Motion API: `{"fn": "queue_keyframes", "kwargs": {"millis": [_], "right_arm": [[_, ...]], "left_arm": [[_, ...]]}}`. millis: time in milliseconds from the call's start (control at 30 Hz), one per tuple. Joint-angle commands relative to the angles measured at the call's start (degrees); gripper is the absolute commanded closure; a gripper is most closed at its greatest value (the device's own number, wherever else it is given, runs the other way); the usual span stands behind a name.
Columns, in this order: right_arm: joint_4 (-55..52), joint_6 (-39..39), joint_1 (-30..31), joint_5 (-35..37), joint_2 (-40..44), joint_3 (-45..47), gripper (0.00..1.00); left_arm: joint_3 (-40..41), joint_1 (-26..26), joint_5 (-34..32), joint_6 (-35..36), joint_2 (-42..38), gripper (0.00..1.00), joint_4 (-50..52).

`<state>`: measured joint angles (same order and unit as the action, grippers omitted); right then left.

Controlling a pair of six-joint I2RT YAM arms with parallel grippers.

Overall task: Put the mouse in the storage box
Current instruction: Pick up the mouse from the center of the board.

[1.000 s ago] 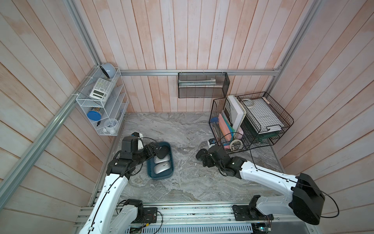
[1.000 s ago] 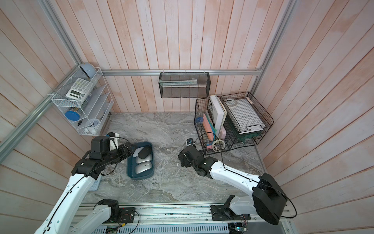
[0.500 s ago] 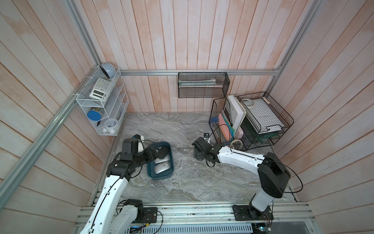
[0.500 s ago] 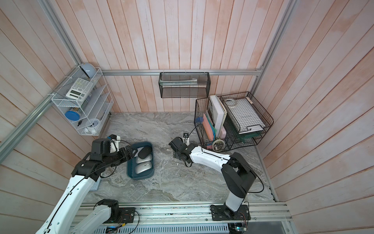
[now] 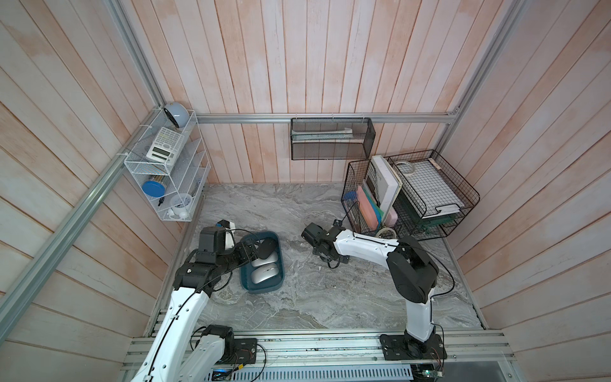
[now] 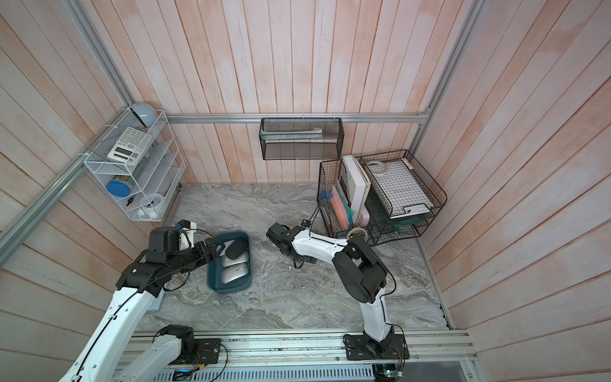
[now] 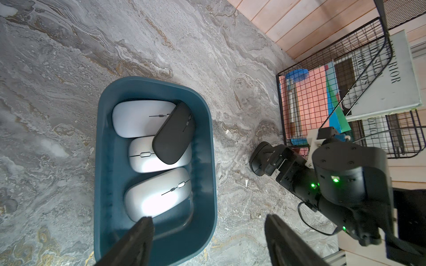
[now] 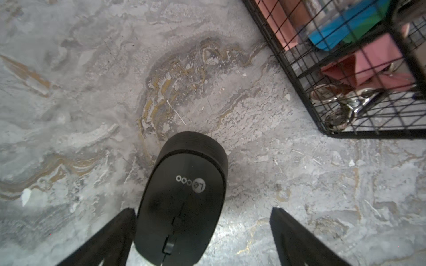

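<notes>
From above, in both top views, the teal storage box (image 5: 261,291) sits on the grey marbled bench (image 5: 330,297) at the robot's left, holding pale mice (image 5: 263,275) and a stowed black mouse (image 5: 266,248). The left pincer (image 5: 252,249) hovers at its edge. The right pincer (image 5: 312,236) reaches low over mid-bench near black wire baskets (image 5: 351,185), well apart from the box.

Left wrist view: the left pincer's jaws stand apart and empty above one end of the box. The stowed black mouse lies tilted across two pale mice. With the box so crowded, a fifth could perch and slide over the low rim, and both arms could meet there.

Right wrist view: the mouse (image 8: 182,202) lies on the bench between the right pincer's spread jaws, unheld, crowding one finger (image 8: 110,236) with a wide gap opposite. An off-centre squeeze could twist or skid its smooth shell. It is a matte black oval with a silver Lecoo logo, a scroll wheel and a ribbed rear band.
</notes>
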<state>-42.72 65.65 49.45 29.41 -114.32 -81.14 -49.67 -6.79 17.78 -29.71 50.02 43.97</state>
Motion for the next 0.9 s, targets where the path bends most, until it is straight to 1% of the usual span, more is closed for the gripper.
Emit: {"fn": "queue_keyframes", "kwargs": {"millis": [0, 133, 433, 567, 733, 867], "right_arm": [[-1.73, 1.67, -0.41, 0.15, -1.32, -1.66, 0.02], [0.87, 2.35, -0.89, -1.67, -1.81, -0.44, 0.02], [1.66, 2.14, -1.94, -4.96, -4.81, -1.22, 0.03], [2.66, 1.55, -2.00, -6.51, -5.37, -0.65, 0.08], [4.30, 1.28, -1.86, -8.84, -5.48, 1.07, 0.21], [5.50, 0.97, -1.73, -9.43, -4.87, 2.66, 0.26]], "left_arm": [[0.93, 0.28, 0.61, 1.06, -0.84, 0.18, -0.39], [0.98, 0.28, 0.59, 1.12, -0.75, 0.18, -0.37], [1.00, 0.26, 0.50, 1.06, -0.77, 0.18, -0.37], [1.00, 0.27, 0.52, 1.13, -0.76, 0.18, -0.37], [1.00, 0.28, 0.58, 1.10, -0.68, 0.18, -0.37], [1.07, 0.28, 0.67, 1.07, -0.62, 0.18, -0.37]]}}
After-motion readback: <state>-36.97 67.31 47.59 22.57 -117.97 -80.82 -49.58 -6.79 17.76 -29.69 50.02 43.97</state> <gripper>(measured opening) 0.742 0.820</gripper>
